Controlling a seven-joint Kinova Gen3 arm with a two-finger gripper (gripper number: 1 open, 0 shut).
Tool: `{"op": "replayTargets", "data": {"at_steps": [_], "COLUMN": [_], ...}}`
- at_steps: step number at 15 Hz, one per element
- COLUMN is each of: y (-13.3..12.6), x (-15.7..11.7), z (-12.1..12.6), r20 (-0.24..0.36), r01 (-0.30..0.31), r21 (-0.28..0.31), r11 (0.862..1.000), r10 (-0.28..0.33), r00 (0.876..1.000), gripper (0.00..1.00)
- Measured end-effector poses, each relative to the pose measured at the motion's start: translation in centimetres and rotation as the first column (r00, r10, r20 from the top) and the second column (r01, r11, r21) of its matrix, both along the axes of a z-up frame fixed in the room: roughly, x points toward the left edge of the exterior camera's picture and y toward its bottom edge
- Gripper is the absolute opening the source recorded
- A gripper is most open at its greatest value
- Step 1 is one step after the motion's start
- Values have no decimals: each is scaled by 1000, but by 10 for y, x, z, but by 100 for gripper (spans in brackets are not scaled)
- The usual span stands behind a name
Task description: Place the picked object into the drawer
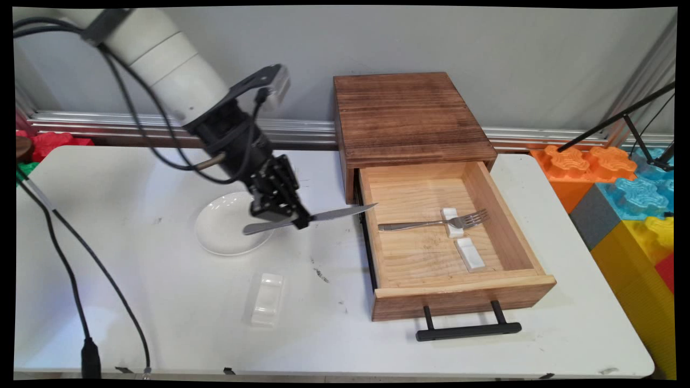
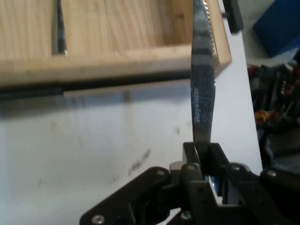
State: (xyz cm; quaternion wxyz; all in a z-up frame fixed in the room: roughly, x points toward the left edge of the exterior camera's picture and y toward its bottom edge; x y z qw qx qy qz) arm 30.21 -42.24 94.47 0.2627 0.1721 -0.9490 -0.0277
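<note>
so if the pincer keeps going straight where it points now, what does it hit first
Probably the white table: the pincer, shut on the knife, points down at bare tabletop just short of the open drawer. Depth is unclear.

Open surface [image 1: 334,302] between plate [image 1: 226,229] and drawer [image 1: 431,253]; clear container [image 1: 265,299] near front. Drawer interior partly occupied: fork [image 1: 431,223], two white rests [image 1: 462,245]. Cabinet [image 1: 404,116] blocks rear.

Item, as I see it from the hand camera: gripper [image 2: 202,154] — black fingers [image 2: 190,157] pinched on a table knife [image 2: 202,93], serrated blade running up past the picture's top. Beyond it, a pale wooden drawer [image 2: 117,61], its wall crossing the frame — a metal handle [image 2: 59,28] lying inside. White table [image 2: 70,140], scuffed, beneath.
</note>
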Motion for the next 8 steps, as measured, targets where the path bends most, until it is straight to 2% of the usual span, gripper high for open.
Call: {"op": "replayTargets", "data": {"at_steps": [8], "y": [-30], "x": [-65], "z": [0], "r20": [-48], "r01": [-36], "r21": [-26], "r11": [999], "r10": [34], "r00": [998], "gripper": [0]}}
